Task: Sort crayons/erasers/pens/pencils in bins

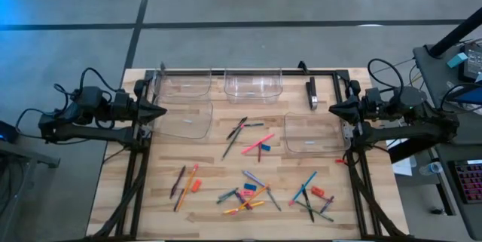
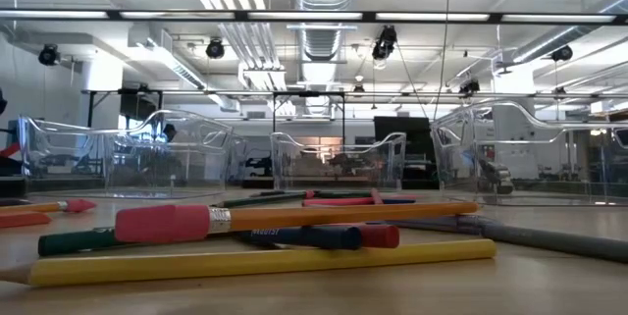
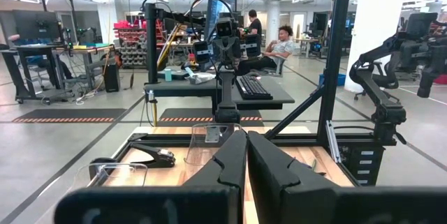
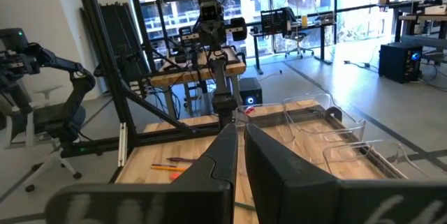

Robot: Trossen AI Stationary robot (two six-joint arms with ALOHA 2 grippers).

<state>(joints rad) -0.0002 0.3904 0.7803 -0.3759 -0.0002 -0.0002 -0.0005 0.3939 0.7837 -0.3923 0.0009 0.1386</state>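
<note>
Both arms are waiting at the surface's (image 1: 162,212) edges, the left tool (image 1: 160,111) and right tool (image 1: 332,108) pinched closed and gripping nothing, likely parked before sorting begins. Four clear bins (image 1: 253,86) are sitting empty along the far side. Colourful pencils (image 1: 256,146), pens (image 1: 178,181), crayons (image 1: 254,176) and erasers (image 1: 195,185) are lying scattered nearer the front.

The high view looks straight down on the whole surface (image 1: 151,197). The low view sits at surface level, close behind the pencils (image 2: 265,261), facing the bins (image 2: 339,163). Each wrist view looks level across the surface toward the opposite arm; all views share the bins.
</note>
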